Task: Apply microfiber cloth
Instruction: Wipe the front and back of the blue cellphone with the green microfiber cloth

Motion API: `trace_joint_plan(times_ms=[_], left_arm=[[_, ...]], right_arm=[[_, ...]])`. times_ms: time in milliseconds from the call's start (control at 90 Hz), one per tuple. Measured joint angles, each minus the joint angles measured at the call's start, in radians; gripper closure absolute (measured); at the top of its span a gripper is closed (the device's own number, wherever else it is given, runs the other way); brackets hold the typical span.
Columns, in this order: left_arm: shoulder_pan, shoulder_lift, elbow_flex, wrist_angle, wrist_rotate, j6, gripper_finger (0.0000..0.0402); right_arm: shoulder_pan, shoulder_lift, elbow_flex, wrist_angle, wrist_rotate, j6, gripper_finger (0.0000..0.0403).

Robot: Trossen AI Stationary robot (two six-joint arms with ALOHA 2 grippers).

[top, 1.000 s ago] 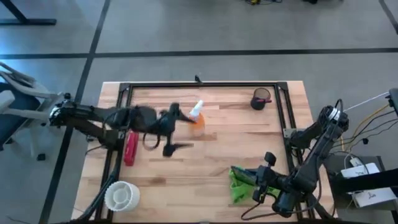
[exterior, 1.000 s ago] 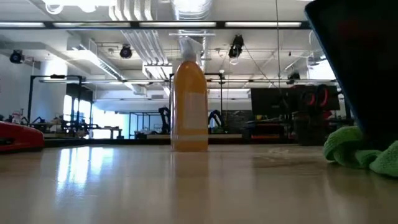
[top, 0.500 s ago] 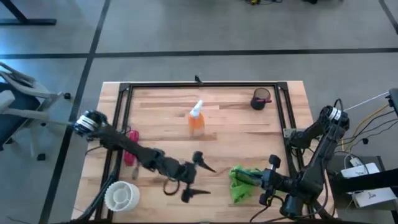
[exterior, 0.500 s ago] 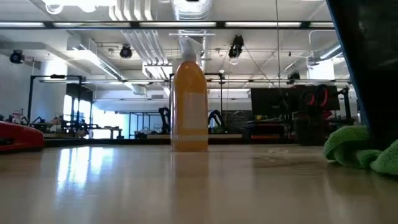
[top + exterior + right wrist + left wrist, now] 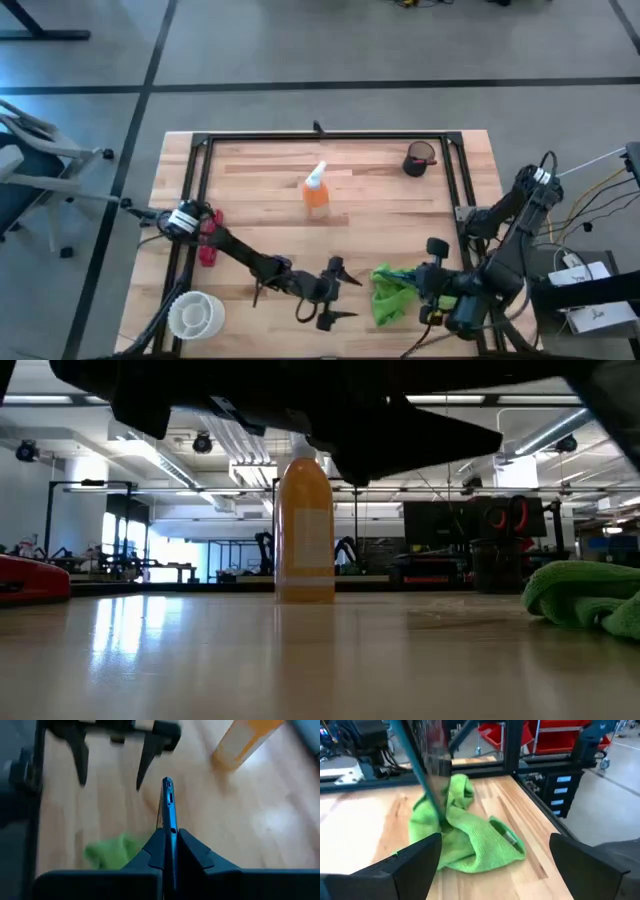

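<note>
Lying crumpled on the light wooden slatted table (image 5: 250, 190), near its front right corner, the bright lime-green microfiber cloth (image 5: 392, 295) was seen resting free, with nothing closed on it. The left gripper (image 5: 340, 296) was positioned low over the boards just beside the cloth, on its left, and its two dark fingers (image 5: 415, 862) were spread wide, with the rag framed in the gap ahead of them in the left wrist view. Contact with the fabric was not shown.

The right gripper (image 5: 432, 283) was placed at the cloth's other side, and its jaws were pressed together on a thin dark flat tablet (image 5: 169, 820), held edge-on and upright in the right wrist view, with the cloth showing just below it.

An orange spray bottle with a white trigger head (image 5: 316, 192) stood upright near the table's middle, well apart from the cloth. A red stapler-like tool (image 5: 207, 243), a white ribbed cup (image 5: 195, 314) and a small dark cup (image 5: 418, 159) were left about the edges.

Judged from this, the task was at its start: the cloth had been approached but not grasped, and picking it up and wiping the held tablet remained to be done.
</note>
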Motion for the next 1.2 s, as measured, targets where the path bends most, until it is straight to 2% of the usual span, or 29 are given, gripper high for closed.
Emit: trace_joint_plan(times_ms=[178,389,578,756,1000,1200], left_arm=[[0.0,-0.034,-0.008,-0.137,-0.07,0.0,0.0051],[0.0,-0.121,-0.01,-0.303,-0.115,0.0,0.0052],[0.0,-0.181,-0.01,-0.416,-0.117,-0.027,0.0052],[-0.008,-0.2,-0.011,-0.478,-0.116,-0.061,0.0052],[-0.019,-0.201,-0.012,-0.54,-0.116,-0.106,0.0052],[-0.046,-0.203,-0.013,-0.708,-0.116,-0.194,0.0052]], right_arm=[[-0.132,0.001,0.031,-0.093,-0.332,-0.049,0.0394],[-0.247,0.052,0.031,-0.138,-0.575,-0.21,0.0394],[-0.324,0.146,0.031,-0.135,-0.676,-0.414,0.0394],[-0.395,0.262,0.031,-0.132,-0.816,-0.594,0.0394],[-0.461,0.372,0.031,-0.052,-0.903,-0.819,0.0394],[-0.488,0.432,0.032,-0.011,-0.973,-0.921,0.0394]])
